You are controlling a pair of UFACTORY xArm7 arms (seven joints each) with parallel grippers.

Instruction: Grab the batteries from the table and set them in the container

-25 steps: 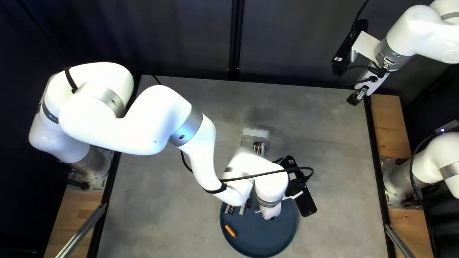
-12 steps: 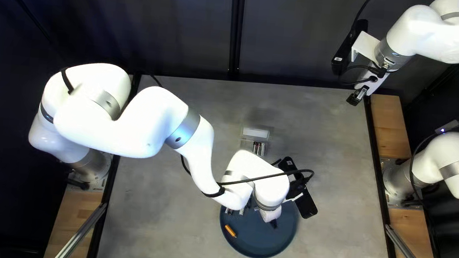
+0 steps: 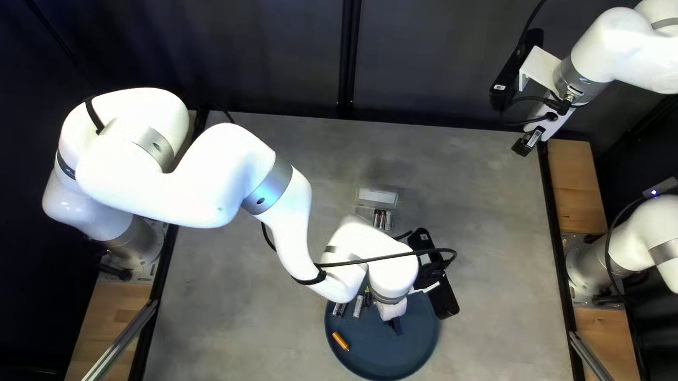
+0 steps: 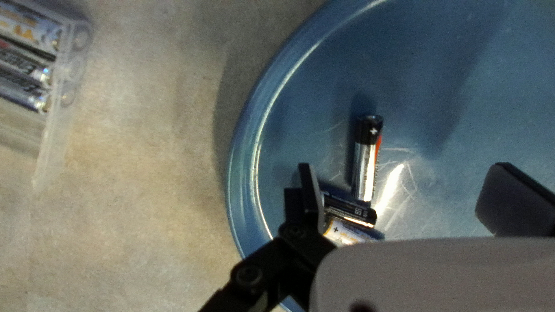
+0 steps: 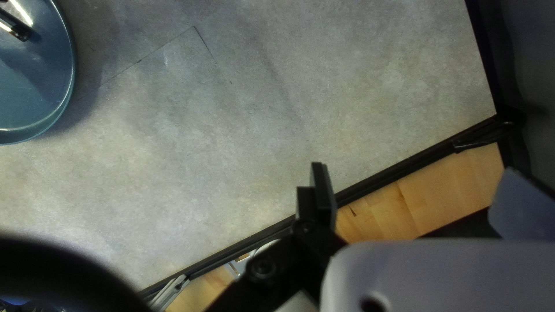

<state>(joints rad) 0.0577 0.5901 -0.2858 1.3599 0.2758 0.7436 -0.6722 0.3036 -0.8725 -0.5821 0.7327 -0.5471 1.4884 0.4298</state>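
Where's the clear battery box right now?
In the top left view, the clear box sits near the middle of the table, between the blue plate and the far edge, batteries inside.

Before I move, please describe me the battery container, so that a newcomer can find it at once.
On the grey table, look for the round blue plate. The container sits beyond it, toward the dark curtain. It is clear and straight-edged, with batteries lying side by side inside, unlike the round, opaque plate.
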